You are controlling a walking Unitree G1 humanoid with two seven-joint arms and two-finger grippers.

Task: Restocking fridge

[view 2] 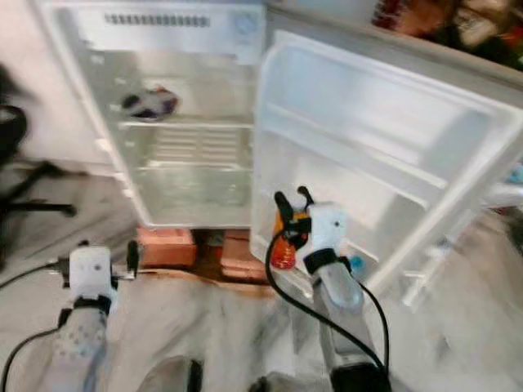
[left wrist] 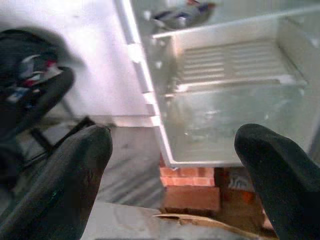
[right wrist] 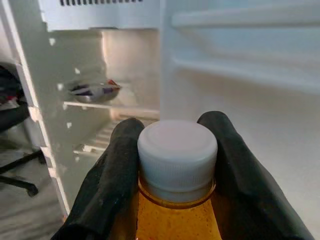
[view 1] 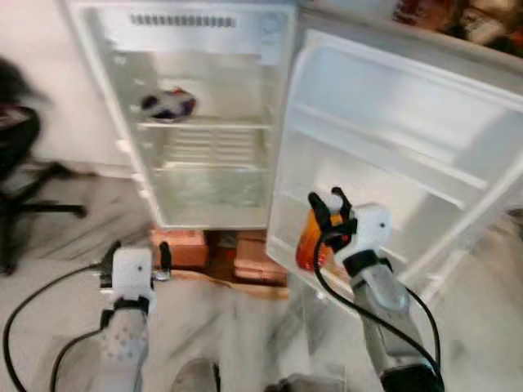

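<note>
A small white fridge (view 1: 204, 122) stands with its door (view 1: 392, 155) swung wide to the right. On its upper shelf lies a dark packet (view 1: 169, 104). My right gripper (view 1: 328, 214) is shut on an orange bottle (view 1: 310, 242) with a white cap (right wrist: 177, 157), held low in front of the door's inner face. In the right wrist view both black fingers (right wrist: 110, 185) press the bottle's neck. My left gripper (view 1: 139, 253) hangs open low at the left, with nothing between its fingers (left wrist: 60, 185), facing the fridge's lower compartment.
The fridge rests on red bricks (view 1: 180, 245) and cardboard over a marble floor. A black office chair (view 1: 20, 163) stands at the left. Cluttered goods (view 1: 458, 20) sit above the door at the top right. Black cables trail from both arms.
</note>
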